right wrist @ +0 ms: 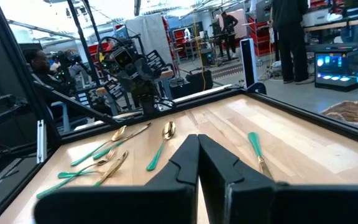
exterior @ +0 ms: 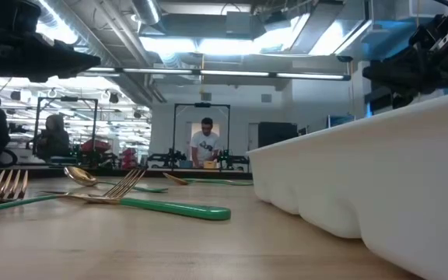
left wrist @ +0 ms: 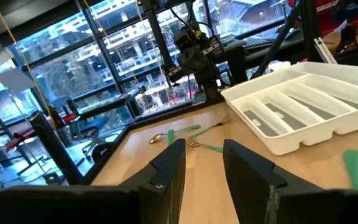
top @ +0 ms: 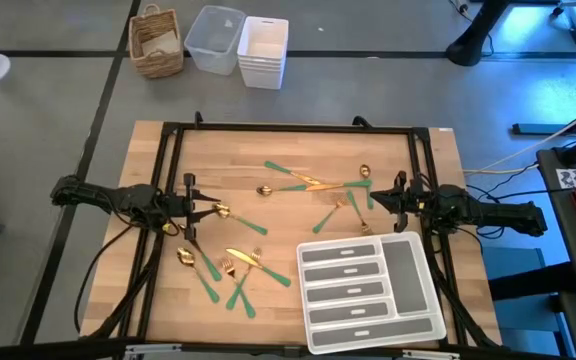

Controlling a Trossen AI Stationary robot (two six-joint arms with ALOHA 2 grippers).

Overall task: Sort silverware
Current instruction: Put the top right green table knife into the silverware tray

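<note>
- Wooden tabletop (top: 268, 225) takes up the middle of my overhead view, and the silverware (top: 303, 182) lies scattered over it: one cluster near the middle and far side, another (top: 230, 268) toward the near left. A white tray (top: 408, 262) sits at the near right, and I can't make out any piece in its compartments. Beyond the table on the floor I see a wicker basket (top: 158, 42) and white bins (top: 240, 45).
- From above, my left gripper (top: 211, 211) hovers at the left side just beside a gold-headed piece; my right gripper (top: 377, 198) hovers at the right, near the pieces in the middle cluster.
- At table height, forks and a spoon (exterior: 80, 176) with green handles lie flat on the wood to the left, and the tray wall (exterior: 379, 175) rises at the right. A person stands far back in the room.
- Through my left wrist camera, the left gripper's fingers (left wrist: 173, 165) stand spread with nothing between them; a fork (left wrist: 204, 145) lies ahead on the wood, the tray beside it.
- Through my right wrist camera, the right gripper's fingers (right wrist: 185, 158) are pressed together and empty; spoons and forks (right wrist: 163, 142) lie ahead.
</note>
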